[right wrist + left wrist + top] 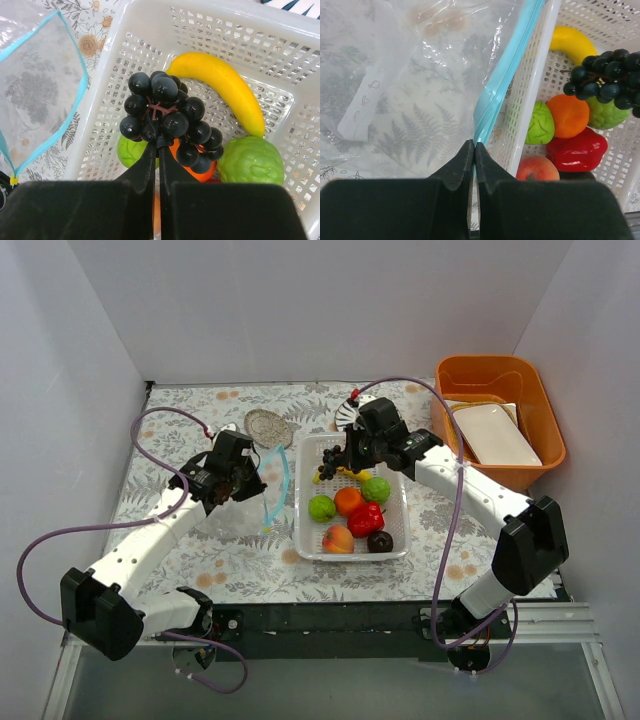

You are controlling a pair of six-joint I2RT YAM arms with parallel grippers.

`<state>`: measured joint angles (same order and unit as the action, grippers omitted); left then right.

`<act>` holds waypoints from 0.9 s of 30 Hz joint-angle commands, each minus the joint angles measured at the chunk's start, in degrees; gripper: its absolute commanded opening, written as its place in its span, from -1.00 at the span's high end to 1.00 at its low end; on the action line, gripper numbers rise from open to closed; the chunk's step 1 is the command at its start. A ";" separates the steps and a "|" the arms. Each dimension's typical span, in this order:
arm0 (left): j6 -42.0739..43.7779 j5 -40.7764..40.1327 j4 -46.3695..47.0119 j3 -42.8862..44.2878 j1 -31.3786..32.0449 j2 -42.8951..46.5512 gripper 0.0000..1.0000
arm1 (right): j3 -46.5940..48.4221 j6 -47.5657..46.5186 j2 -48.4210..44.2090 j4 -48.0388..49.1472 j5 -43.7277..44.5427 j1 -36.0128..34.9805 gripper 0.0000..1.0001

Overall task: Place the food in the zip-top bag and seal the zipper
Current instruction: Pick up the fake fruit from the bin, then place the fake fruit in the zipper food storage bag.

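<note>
The clear zip-top bag [240, 512] lies left of the white basket [304, 540], its mouth held up and open. My left gripper [474, 145] is shut on the blue-green zipper [506, 75]. My right gripper [158, 142] is shut on the dark grapes [167, 112], which hang above the basket's far end [328, 468]. Below them in the basket lie the yellow banana [225, 85], two green balls [322, 508] [376, 489], the orange [348, 501], the red pepper [366, 519], the peach [338, 539] and a dark brown ball [380, 541].
An orange bin [540, 390] holding a white tray [500, 432] stands at the back right. A round patterned dish [267, 426] and a black-and-white striped object [349, 410] lie behind the bag and basket. White walls enclose the floral-clothed table.
</note>
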<state>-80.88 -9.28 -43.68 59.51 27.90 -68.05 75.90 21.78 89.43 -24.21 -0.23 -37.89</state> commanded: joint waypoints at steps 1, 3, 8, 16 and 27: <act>1.87 1.02 -0.97 3.77 -0.39 0.55 1.00 | -1.28 1.95 -3.12 1.97 -0.03 -0.08 0.97; 2.13 0.67 -1.14 4.13 -0.48 0.38 1.00 | -1.72 1.86 -4.08 2.06 -0.30 -0.17 0.97; 1.08 1.02 -0.70 3.34 -0.48 0.73 1.00 | -1.63 2.21 -5.75 1.44 -1.53 -0.34 0.97; 1.07 2.42 -0.70 2.37 -0.57 1.70 1.00 | -0.49 3.44 -8.74 -0.05 -0.65 -0.43 0.97; 0.55 2.60 -0.61 4.30 -0.57 -1.82 1.00 | -0.93 3.36 -14.54 -0.58 -2.84 -0.52 0.97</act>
<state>-80.09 -7.07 -43.70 61.67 27.79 -69.01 74.00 24.91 78.76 -26.63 -1.52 -38.00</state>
